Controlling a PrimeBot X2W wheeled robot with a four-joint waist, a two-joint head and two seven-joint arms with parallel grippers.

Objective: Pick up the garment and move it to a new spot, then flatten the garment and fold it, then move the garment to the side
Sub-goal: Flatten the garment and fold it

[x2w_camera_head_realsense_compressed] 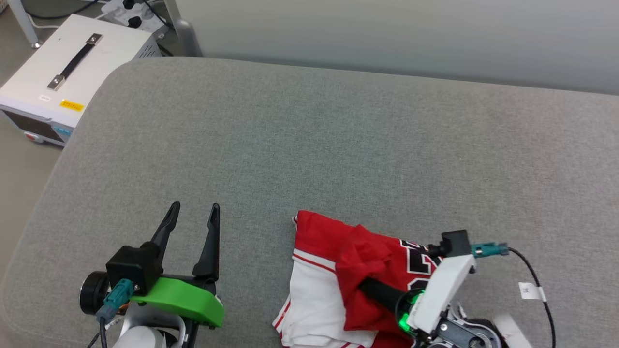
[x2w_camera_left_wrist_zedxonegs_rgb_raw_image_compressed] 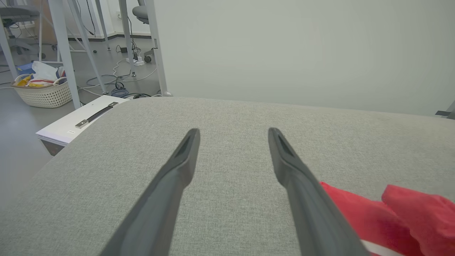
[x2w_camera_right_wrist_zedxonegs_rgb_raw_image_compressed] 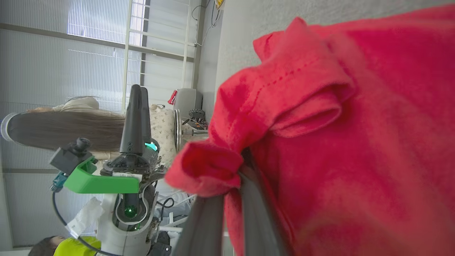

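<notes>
The garment, a red jersey with white lining and black white-outlined numbers, lies bunched at the near edge of the grey cushion. My right gripper reaches into it from the lower right, fingertips buried in a raised red fold. In the right wrist view the right gripper is shut on a pinch of the garment. My left gripper hovers open over bare cushion to the garment's left, holding nothing. The left wrist view shows the left gripper spread wide, with the garment at the lower right.
A white box with a black handle stands on the floor beyond the cushion's left edge. A pale wall backs the cushion. A basket and table legs stand further left. A person's long hair shows behind my left arm.
</notes>
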